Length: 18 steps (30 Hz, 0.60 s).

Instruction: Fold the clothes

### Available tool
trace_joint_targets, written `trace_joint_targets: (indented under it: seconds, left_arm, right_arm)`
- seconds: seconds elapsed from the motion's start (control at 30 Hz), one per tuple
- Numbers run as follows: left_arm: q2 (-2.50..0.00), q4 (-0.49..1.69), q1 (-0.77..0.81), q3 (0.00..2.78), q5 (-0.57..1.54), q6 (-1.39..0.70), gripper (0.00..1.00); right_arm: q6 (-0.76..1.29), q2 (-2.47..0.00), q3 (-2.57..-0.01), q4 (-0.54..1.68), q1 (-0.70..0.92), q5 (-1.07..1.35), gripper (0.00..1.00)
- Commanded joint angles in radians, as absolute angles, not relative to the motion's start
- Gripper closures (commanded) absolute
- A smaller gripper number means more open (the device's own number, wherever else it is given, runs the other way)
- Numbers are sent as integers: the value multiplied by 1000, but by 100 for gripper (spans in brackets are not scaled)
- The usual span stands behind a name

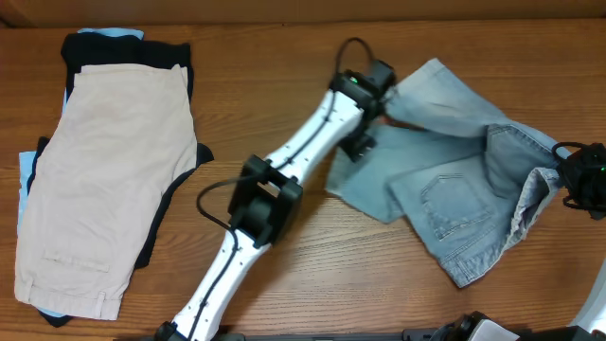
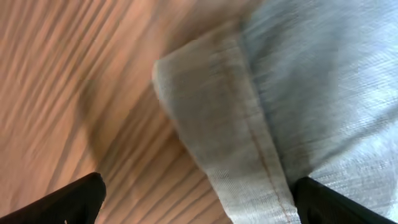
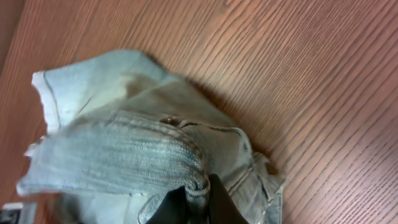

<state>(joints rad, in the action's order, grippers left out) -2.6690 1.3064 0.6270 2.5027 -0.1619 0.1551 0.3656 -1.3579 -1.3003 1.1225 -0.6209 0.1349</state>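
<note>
The faded light-blue denim shorts (image 1: pixel 454 180) lie crumpled on the right half of the table, one back pocket up. My left gripper (image 1: pixel 374 99) is open over the shorts' upper left leg; in the left wrist view its fingers (image 2: pixel 198 202) straddle the cuffed hem (image 2: pixel 217 118) above the wood. My right gripper (image 1: pixel 568 180) is shut on the waistband at the shorts' right edge; the right wrist view shows the bunched denim (image 3: pixel 124 149) pinched between its fingers (image 3: pixel 196 202). Beige shorts (image 1: pixel 109 180) lie flat on black (image 1: pixel 175 57) and pale-blue (image 1: pixel 26 180) garments at the left.
The wooden table (image 1: pixel 284 57) runs across the whole view. My left arm (image 1: pixel 265 204) stretches diagonally from the front edge to the denim shorts, between the two clothes piles. The right arm's base (image 1: pixel 597 313) is at the front right corner.
</note>
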Motion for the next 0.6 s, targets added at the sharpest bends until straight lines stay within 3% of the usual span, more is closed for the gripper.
trace_joint_targets:
  seconds: [0.0, 0.33, 0.57]
  left_arm:
    - [-2712, 1423, 451, 2476, -271, 15, 0]
    - [-2712, 1638, 154, 2476, -213, -8, 0]
    - [-2711, 1691, 88, 2476, -212, 20, 0]
  right_arm:
    - [361, -1353, -1296, 1111, -606, 137, 96]
    - [378, -1358, -1296, 1074, -400, 136, 96]
    - [408, -1449, -1295, 1069, -242, 136, 93]
